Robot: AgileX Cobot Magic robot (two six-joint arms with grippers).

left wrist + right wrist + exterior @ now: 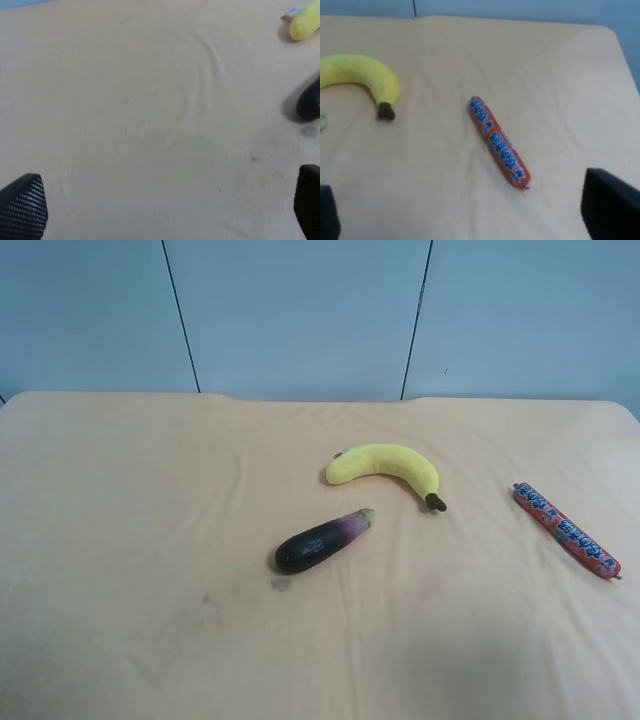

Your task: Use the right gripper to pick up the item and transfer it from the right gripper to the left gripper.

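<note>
From the high camera, the red sausage (566, 530) lies flat and slanted at about 3 o'clock on the tabletop (150, 540), with the banana (385, 465) toward its 9 o'clock and the eggplant (320, 542) at the banana's 7 o'clock. The right wrist camera shows the right gripper (465, 212) with its fingers (609, 207) spread wide, holding nothing, the sausage lying untouched ahead of them. The left wrist camera shows the left gripper (165, 212) spread too, gripping nothing, with the eggplant and banana well apart from it.

cloth (120, 540) — matt, wrinkled; item (498, 142) — smooth wrapper; eggplant (322, 542) — glossy; left fingers (22, 207) — dimpled
</note>
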